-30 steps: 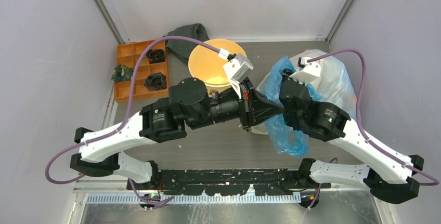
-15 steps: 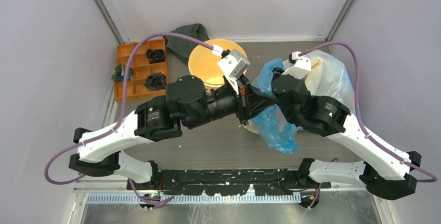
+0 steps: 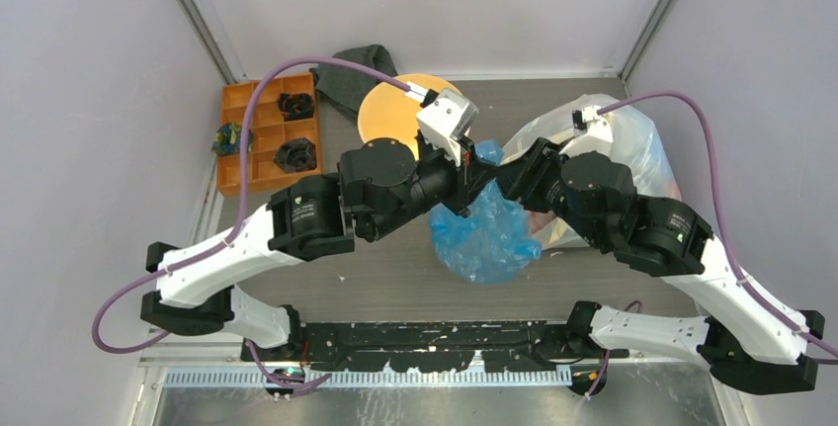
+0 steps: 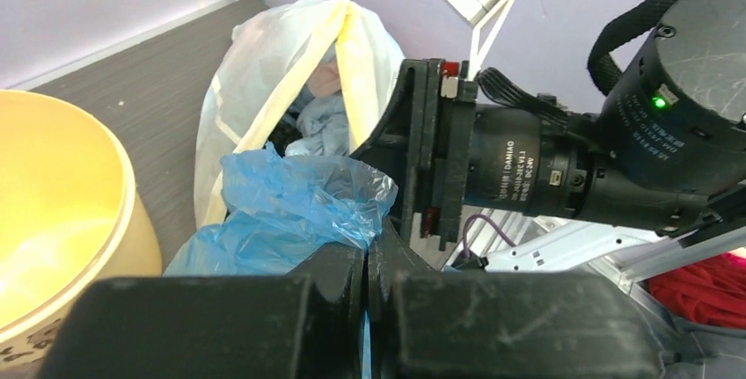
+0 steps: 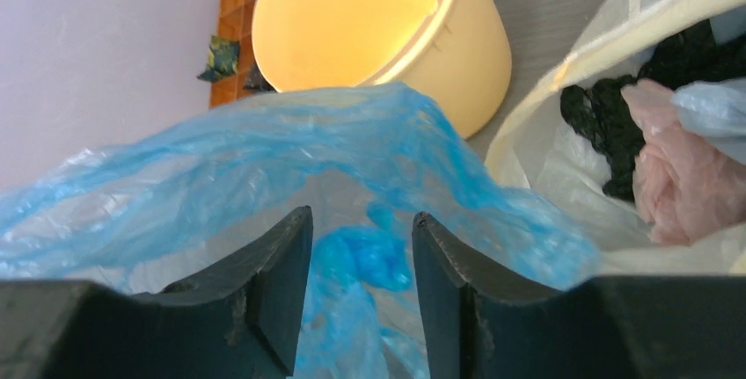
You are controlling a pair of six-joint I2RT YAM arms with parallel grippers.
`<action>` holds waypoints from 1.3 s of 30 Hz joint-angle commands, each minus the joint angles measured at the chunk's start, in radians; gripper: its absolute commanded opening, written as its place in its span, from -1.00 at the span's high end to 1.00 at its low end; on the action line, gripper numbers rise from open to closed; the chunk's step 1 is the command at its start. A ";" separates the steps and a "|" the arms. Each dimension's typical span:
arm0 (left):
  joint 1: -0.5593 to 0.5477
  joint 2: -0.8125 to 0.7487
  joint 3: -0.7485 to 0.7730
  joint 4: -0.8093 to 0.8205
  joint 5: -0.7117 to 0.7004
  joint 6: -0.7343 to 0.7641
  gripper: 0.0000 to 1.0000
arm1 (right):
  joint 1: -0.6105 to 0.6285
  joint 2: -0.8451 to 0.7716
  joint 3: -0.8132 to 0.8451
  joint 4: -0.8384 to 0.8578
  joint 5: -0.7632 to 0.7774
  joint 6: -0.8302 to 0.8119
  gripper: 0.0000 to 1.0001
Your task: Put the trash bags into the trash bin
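Observation:
The light-blue trash bag (image 3: 484,236) hangs crumpled between my two grippers, in front of the cream-yellow trash bin (image 3: 390,122). My left gripper (image 3: 470,187) is shut on the bag's upper edge; in the left wrist view the jaws (image 4: 368,251) pinch the blue film (image 4: 290,207), with the bin's rim (image 4: 79,194) at the left. My right gripper (image 3: 506,179) faces the left one. In the right wrist view its jaws (image 5: 361,216) stand apart with blue bag (image 5: 352,159) bunched between them, not clamped. The bin (image 5: 378,36) stands upright just behind.
A large whitish-clear sack (image 3: 632,144) with yellow patches and crumpled plastic bags inside lies at the right, close behind the right gripper. An orange compartment tray (image 3: 237,144) sits at the far left. A dark grey cloth (image 3: 358,68) lies behind the bin.
My left gripper has moved left toward the bin, away from the whitish sack. The blue bag came with it and now hangs lower and more bunched in front of the bin.

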 commanded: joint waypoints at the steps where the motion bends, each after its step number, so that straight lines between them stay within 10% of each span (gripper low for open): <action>1: 0.005 -0.023 0.023 -0.059 0.003 -0.002 0.99 | 0.001 -0.029 0.058 -0.121 -0.034 0.018 -0.07; 10: 0.003 -0.146 -0.283 0.040 -0.005 -0.215 0.99 | 0.002 -0.148 -0.184 -0.223 -0.071 0.129 -0.33; 22: 0.000 -0.564 -0.976 -0.162 -0.150 -0.698 1.00 | 0.019 -0.196 -0.727 0.167 -0.209 0.278 -0.26; 39: 0.001 -0.699 -1.061 -0.412 -0.190 -0.824 0.99 | 0.164 -0.098 -0.842 0.281 -0.014 0.436 -0.17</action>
